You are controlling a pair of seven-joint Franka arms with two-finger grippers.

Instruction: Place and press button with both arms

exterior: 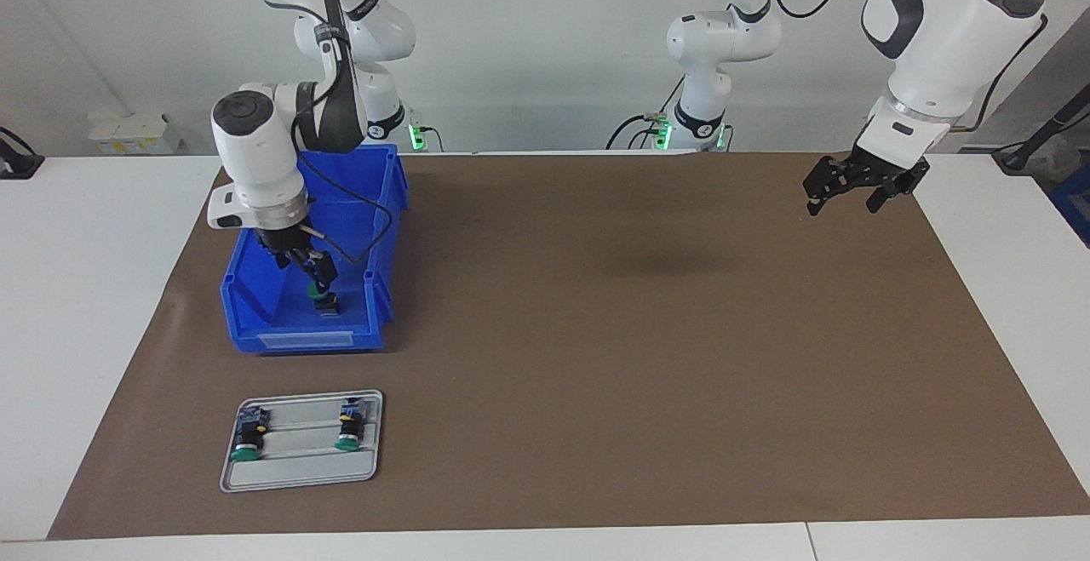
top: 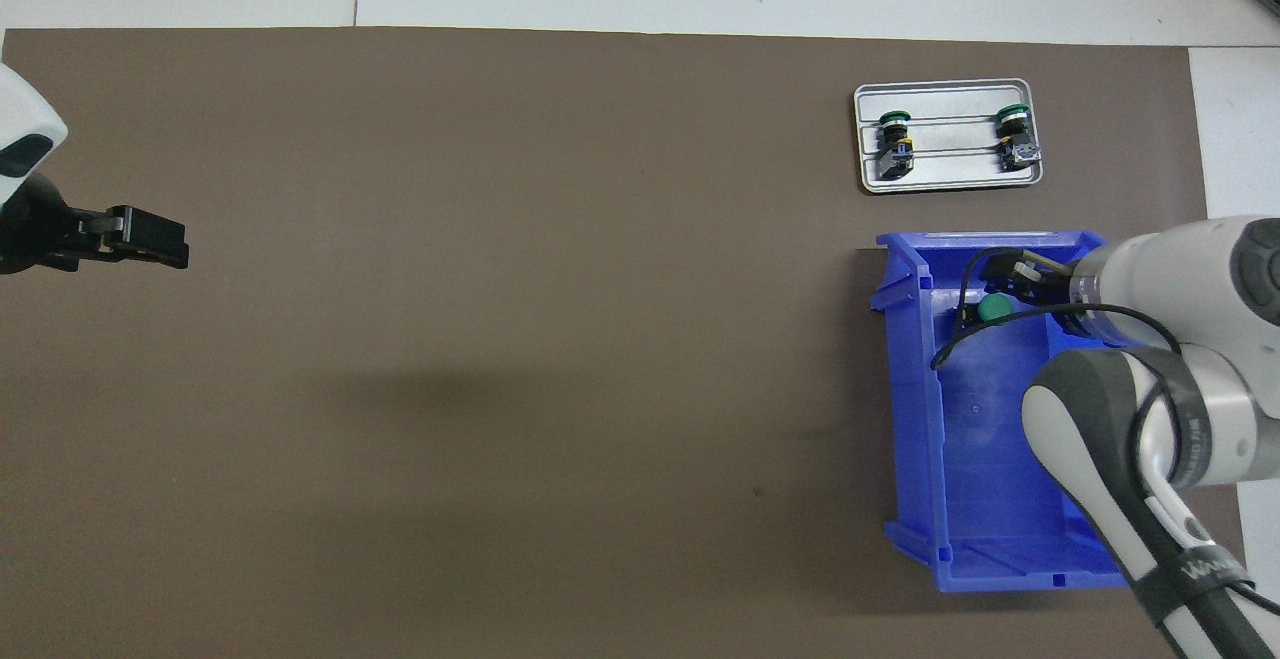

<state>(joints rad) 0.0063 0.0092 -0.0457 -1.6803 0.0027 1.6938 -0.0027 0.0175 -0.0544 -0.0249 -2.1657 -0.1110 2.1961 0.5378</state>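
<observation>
One button (exterior: 322, 295) sits in the blue bin (exterior: 255, 323), left of frame; right tool (exterior: 317, 276) lets go of its green cap. Lift straight up (clear the walls). Left tool (exterior: 864, 188) waits, fingers spread, empty.

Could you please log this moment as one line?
right claw: letting go of green-capped button in blue plastic bin | left claw: waiting over brown mat | grey metal tray: two buttons

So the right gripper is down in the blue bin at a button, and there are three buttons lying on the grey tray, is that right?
Not quite: the tray holds two buttons, not three, as the overhead view shows plainly. The rest stands: the right gripper is down in the blue bin at a button. The left gripper waits over the mat.
</observation>
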